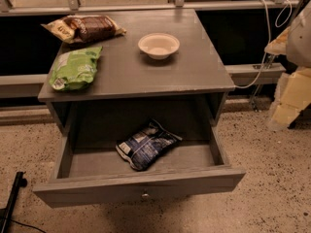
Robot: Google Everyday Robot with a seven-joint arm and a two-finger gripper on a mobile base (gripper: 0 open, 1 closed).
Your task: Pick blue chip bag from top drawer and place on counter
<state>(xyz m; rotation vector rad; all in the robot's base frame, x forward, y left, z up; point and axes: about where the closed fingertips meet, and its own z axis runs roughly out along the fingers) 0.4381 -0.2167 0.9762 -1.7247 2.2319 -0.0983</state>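
The blue chip bag lies flat inside the open top drawer, near the middle of its floor, tilted with one end toward the back right. The drawer is pulled out toward me, with its small round knob on the front panel. The grey counter is the cabinet top above it. My gripper shows as a blurred pale yellow-and-white shape at the right edge. It is well right of the cabinet, well above the height of the drawer opening, and apart from the bag.
On the counter lie a green bag at front left, a brown-and-cream bag at back left and a white bowl at back centre. A white cable hangs at the right. A black pole lies on the speckled floor at bottom left.
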